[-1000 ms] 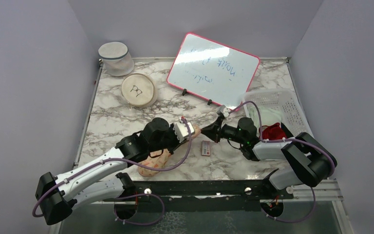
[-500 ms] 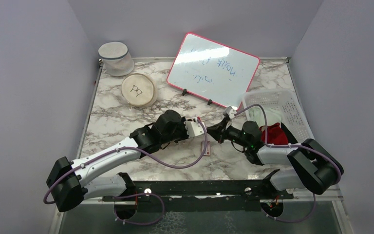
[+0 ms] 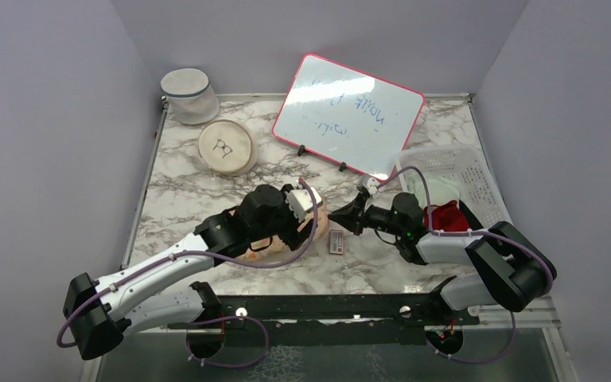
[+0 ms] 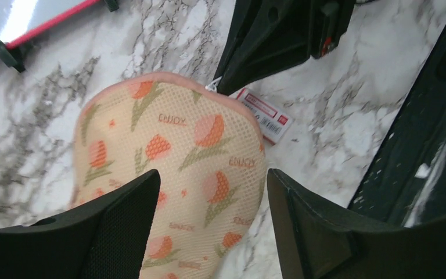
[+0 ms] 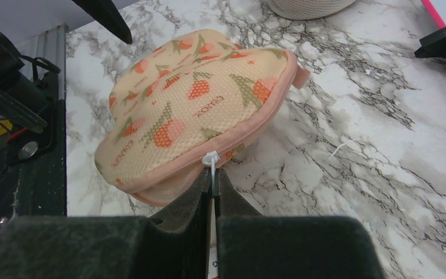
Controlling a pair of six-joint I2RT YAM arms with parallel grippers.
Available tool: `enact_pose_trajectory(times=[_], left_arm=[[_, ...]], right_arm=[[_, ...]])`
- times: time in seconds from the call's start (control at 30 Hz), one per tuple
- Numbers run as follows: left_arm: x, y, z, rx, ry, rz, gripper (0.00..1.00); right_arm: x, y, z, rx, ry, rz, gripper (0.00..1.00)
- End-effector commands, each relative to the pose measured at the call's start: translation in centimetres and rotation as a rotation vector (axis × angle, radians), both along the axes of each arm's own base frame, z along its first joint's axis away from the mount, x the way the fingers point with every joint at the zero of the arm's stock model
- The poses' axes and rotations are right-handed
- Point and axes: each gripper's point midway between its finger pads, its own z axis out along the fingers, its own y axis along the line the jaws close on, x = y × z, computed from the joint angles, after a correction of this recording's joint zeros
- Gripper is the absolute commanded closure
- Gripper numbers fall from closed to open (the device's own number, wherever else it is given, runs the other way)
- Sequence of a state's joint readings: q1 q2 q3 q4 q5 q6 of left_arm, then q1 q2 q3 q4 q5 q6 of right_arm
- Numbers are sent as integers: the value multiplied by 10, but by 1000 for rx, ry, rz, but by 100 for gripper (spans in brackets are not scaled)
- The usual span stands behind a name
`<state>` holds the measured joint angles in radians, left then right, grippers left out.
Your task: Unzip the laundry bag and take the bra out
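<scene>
Cream mesh laundry bag (image 5: pixel 191 110) with pink zipper edging lies mid marble bench (image 3: pixel 191 199), toward near edge; bra inside not visible; soft, light, floppy, likely drags when pulled; right gripper (image 5: pixel 212 177) pinches white zipper pull (image 5: pixel 211 158); left gripper (image 4: pixel 212 186) spread wide above bag, should pin fabric.

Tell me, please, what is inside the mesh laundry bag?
The mesh of the laundry bag, with its red and green print, hides what is inside, presumably the bra. The zipper looks shut, so its cups, straps and anything beneath are covered.
</scene>
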<state>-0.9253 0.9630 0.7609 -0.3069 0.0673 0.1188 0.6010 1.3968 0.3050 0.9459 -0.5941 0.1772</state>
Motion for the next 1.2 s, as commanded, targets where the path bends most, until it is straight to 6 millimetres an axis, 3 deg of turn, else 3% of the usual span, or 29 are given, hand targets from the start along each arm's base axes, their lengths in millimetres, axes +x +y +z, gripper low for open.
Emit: enact_pose_trajectory(times=[0.0,0.13,0.27,0.43,0.57,0.67,0.93,1.17], left_arm=[[8,-20,5,-210,304,319,41],[22,-24,-15,-242,417,516,41],[31,-32,-23,-252,445,570,41],[35,-43,-33,-232,476,574,42],[32,-49,-37,-221,499,553,33],[33,-51,-39,-222,496,549,32],[31,-44,-45,-178,473,534,73],[21,-44,-44,-140,467,443,94]], right_arm=[[-4,8,10,15,-34,65,99],[-4,8,10,14,-33,66,99],[-5,9,9,12,-25,74,98],[-3,10,7,4,-6,73,99],[-4,11,6,4,0,79,99],[-4,12,6,5,4,84,98],[-3,10,5,3,4,73,99],[3,10,-1,-17,30,44,99]])
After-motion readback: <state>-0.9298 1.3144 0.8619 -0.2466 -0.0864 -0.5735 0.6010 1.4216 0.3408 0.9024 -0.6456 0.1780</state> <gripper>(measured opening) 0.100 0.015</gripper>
